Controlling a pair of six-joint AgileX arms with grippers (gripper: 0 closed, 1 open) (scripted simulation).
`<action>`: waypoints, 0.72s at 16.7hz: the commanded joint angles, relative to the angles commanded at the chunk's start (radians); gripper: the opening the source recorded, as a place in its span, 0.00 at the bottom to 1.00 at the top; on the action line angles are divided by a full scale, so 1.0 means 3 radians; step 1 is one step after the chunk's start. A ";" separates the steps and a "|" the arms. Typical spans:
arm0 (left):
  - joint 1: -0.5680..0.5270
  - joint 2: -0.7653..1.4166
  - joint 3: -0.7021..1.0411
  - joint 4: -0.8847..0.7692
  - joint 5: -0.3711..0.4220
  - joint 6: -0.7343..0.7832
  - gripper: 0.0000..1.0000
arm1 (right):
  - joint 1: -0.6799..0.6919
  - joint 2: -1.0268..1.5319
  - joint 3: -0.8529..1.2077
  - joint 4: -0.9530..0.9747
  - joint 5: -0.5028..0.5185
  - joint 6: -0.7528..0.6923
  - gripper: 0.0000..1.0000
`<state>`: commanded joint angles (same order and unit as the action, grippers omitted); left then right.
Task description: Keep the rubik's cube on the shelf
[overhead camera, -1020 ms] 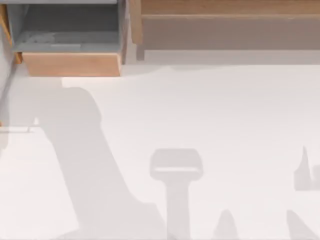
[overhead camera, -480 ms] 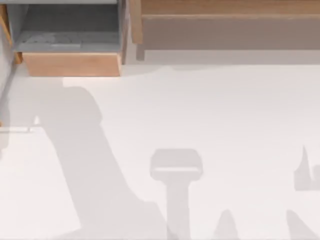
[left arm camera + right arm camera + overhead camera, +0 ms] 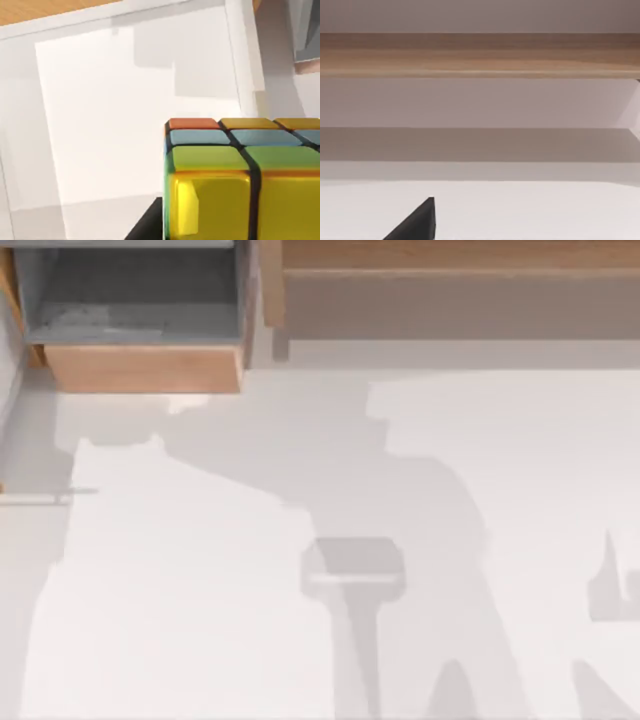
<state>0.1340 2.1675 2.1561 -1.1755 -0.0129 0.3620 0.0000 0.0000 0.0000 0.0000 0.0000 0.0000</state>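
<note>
Close against your left arm's wrist camera sits the rubik's cube (image 3: 240, 180), with yellow, green, blue and orange squares facing the lens. A dark part of the left gripper (image 3: 147, 226) lies right at the cube's edge. You cannot tell from this whether that gripper is clamped on the cube or standing apart from it. Nor can you tell whether the cube rests on the white table (image 3: 200, 590) or hangs above it; the table's surface spreads out behind it, crossed by pale shadows.

Along the far edge of the table in the top view, the shelf (image 3: 450, 255) runs from the middle out to the right side. It is a light-brown wooden ledge with a grey-brown front panel (image 3: 450, 305) below it. To its left, just beside it, stands the grey-lined box compartment (image 3: 140, 370) with its light wood front. Broad grey shadows fall across the table's middle.

From your right arm's wrist camera, the shelf's wooden ledge stretches straight across, with the table in front of it. A dark tip of the right gripper (image 3: 417, 222) pokes in at the frame's edge. You cannot tell whether that gripper is parted or closed.
</note>
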 joint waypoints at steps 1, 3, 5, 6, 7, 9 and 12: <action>-0.0180 -0.0135 -0.0196 0.0108 -0.0054 -0.0004 0.00 | 0.0000 0.0000 0.0000 0.0000 0.0000 0.0000 1.00; -0.0619 -0.0344 -0.0622 0.0394 -0.0179 -0.0004 0.00 | 0.0000 0.0000 0.0000 0.0000 0.0000 0.0000 1.00; -0.1096 -0.0530 -0.1044 0.0750 -0.0325 0.0000 0.00 | 0.0000 0.0000 0.0000 0.0000 0.0000 0.0000 1.00; -0.1345 -0.0621 -0.1236 0.0963 -0.0408 0.0003 0.00 | 0.0000 0.0000 0.0000 0.0000 0.0000 0.0000 1.00; -0.1594 -0.0710 -0.1427 0.1179 -0.0492 0.0005 0.00 | 0.0000 0.0000 0.0000 0.0000 0.0000 0.0000 1.00; -0.2096 -0.0846 -0.1790 0.1654 -0.0674 0.0007 0.00 | 0.0000 0.0000 0.0000 0.0000 0.0000 0.0000 1.00; -0.2832 -0.0963 -0.2249 0.2456 -0.0962 -0.0010 0.00 | 0.0000 0.0000 0.0000 0.0000 0.0000 0.0000 1.00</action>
<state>-0.7156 1.8785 1.4813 -0.4389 -0.3015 0.3591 0.0000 0.0000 0.0000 0.0000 0.0000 0.0000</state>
